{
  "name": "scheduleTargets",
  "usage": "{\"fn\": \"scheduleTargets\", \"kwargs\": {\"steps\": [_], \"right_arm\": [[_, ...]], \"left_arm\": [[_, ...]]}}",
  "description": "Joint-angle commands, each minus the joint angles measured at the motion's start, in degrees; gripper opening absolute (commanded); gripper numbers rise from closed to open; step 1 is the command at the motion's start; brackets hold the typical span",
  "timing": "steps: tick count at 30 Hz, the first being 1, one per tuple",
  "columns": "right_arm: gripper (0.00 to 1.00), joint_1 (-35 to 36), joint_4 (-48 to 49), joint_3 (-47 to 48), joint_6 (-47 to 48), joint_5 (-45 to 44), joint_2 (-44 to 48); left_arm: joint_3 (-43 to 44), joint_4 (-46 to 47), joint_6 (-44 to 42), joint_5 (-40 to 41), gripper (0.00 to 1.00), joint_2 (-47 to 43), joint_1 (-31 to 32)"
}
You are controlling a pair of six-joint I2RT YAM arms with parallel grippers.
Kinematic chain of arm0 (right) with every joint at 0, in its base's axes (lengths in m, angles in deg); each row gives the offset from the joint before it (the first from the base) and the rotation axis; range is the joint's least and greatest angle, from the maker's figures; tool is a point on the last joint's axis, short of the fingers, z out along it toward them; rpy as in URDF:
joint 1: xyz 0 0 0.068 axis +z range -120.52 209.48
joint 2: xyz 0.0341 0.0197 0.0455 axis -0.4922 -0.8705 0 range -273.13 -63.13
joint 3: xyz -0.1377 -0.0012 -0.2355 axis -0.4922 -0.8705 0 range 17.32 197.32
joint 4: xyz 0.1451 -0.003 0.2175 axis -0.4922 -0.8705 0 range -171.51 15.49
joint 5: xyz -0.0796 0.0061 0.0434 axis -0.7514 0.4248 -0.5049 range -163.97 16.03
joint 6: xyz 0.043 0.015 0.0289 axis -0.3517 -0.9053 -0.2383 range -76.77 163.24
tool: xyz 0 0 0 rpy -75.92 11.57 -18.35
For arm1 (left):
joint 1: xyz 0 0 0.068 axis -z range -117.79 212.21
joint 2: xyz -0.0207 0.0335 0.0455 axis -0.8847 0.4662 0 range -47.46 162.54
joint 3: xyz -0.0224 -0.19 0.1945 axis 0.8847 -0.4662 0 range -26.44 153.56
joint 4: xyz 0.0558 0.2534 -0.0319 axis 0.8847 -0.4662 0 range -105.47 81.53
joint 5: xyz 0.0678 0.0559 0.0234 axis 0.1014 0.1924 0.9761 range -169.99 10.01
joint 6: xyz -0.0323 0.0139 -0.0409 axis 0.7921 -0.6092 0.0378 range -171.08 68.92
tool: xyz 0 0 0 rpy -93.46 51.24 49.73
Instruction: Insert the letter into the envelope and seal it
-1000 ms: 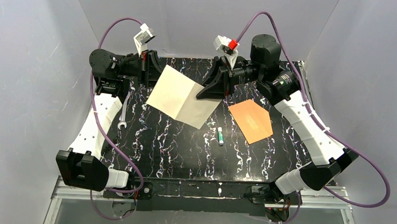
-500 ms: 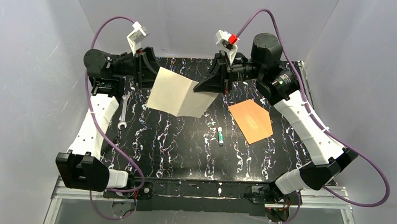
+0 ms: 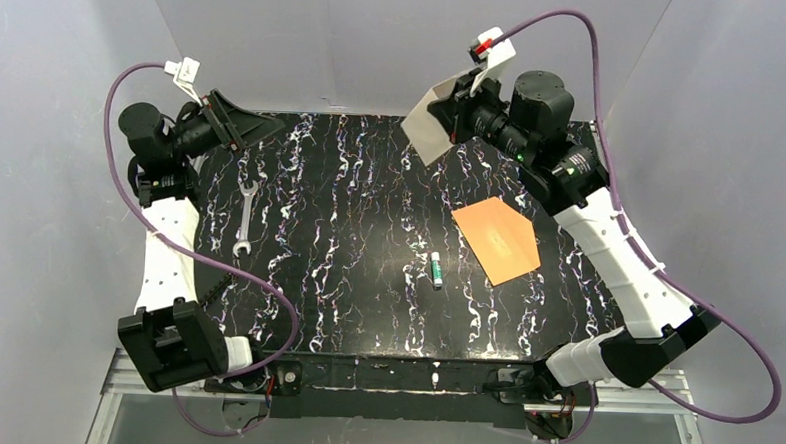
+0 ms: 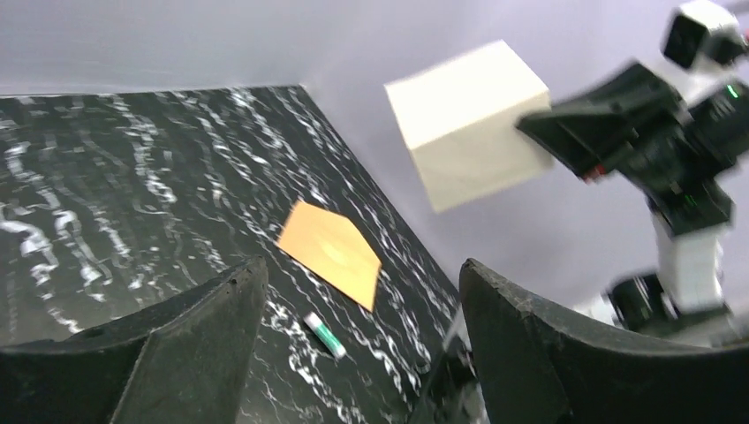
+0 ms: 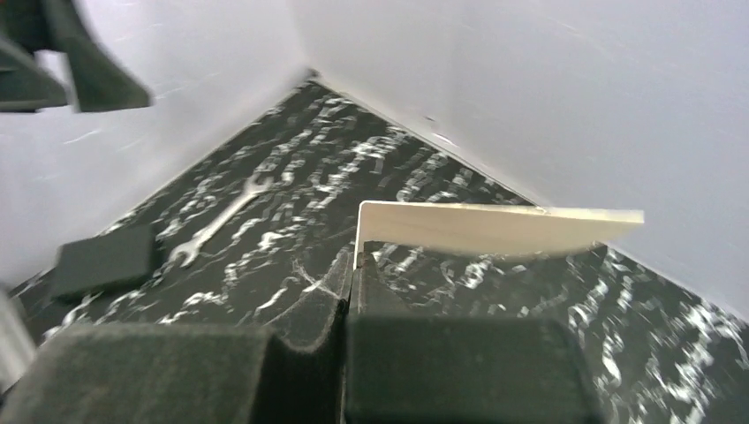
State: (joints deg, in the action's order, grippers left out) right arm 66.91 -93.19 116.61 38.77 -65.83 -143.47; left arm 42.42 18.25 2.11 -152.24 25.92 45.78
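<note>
**Letter aloft at the far right, envelope flat and unheld**

The letter (image 4: 468,124) hangs in the air near the back wall, on the right side and well above the table (image 3: 346,280). It is a pale cream sheet that looks folded over, stiff enough to hold a flat, straight edge. The right gripper (image 5: 351,283) has its fingers pressed together on one corner only, so most of the sheet sticks out unsupported.

The envelope (image 3: 496,239) lies flat on the table, nearer the arms and well apart from the letter. It is thin orange-brown paper with a pointed flap end. A small glue stick (image 3: 436,270) lies near it. Across the table, the left gripper (image 4: 360,265) hovers with its fingers spread wide, gripping nothing. A metal wrench (image 3: 245,219) lies on that side.

The risks I see:
- That corner pinch could let the sheet twist, sag or slide free on the way down.
- The fold might spring open.
- Nothing pins the envelope, and the marbled black top looks glossy, so a push at its mouth could simply skate it away.
- The round glue stick could roll if nudged.
</note>
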Motion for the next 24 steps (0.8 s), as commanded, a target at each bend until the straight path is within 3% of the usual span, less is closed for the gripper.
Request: {"fn": "scheduleTargets", "kwargs": {"steps": [1, 4, 9, 13, 17, 24], "right_arm": [[0.01, -0.3, -3.9, 3.1, -1.3, -15.7, -0.5], [0.01, -0.3, -5.6, 2.7, -2.1, -12.4, -1.5], [0.01, -0.3, -4.3, 0.5, -3.5, 1.5, -2.4], [0.01, -0.3, 2.6, -2.3, -6.7, 14.3, -1.8], [0.01, -0.3, 11.4, -4.5, -12.7, 22.3, -1.7], [0.01, -0.3, 20.8, -4.2, -23.1, 33.2, -4.1]], "left_arm": [[2.8, -18.9, -12.7, 12.9, 0.78, -3.3, -0.6], [4.2, -21.3, -15.4, 12.4, 0.81, -3.0, 0.7], [10.2, -38.1, -32.3, 18.5, 0.85, -3.0, 12.5], [7.7, -32.6, -30.7, 13.8, 0.86, -3.2, 19.0], [5.3, -24.4, -29.6, 9.9, 0.8, -4.3, 21.8], [7.2, -23.8, -32.6, 7.9, 0.8, -3.0, 24.5]]}}
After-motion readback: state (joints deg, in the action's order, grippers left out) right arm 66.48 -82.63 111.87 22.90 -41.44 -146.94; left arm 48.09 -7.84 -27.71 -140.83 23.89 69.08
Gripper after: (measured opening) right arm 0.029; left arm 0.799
